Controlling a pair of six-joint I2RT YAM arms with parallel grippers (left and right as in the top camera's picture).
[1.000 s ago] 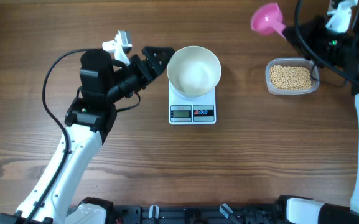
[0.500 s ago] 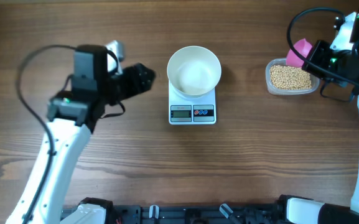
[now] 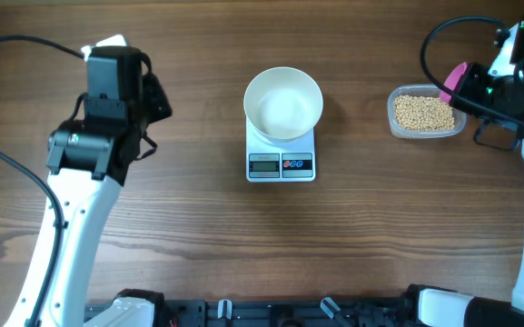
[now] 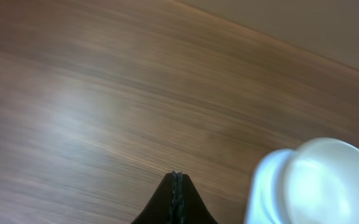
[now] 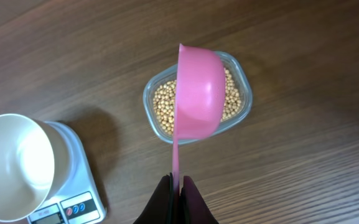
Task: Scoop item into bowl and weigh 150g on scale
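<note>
Right claw (image 5: 178,186) clamped on pink scoop (image 5: 198,87) handle, scoop over beans (image 5: 162,106) in tub (image 5: 247,96); overhead shows only pink sliver. Left claw (image 4: 176,186) together, empty, seen in wrist and overhead views. Bowl (image 3: 263,102) on scale (image 3: 281,165), tub at its 3 o'clock.

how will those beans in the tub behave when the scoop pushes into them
The beans are small, round and loose, so they'll likely roll and spill if the pink scoop tilts. The heap should part easily. The clear tub looks thin and light, so it may slide when pushed.
</note>
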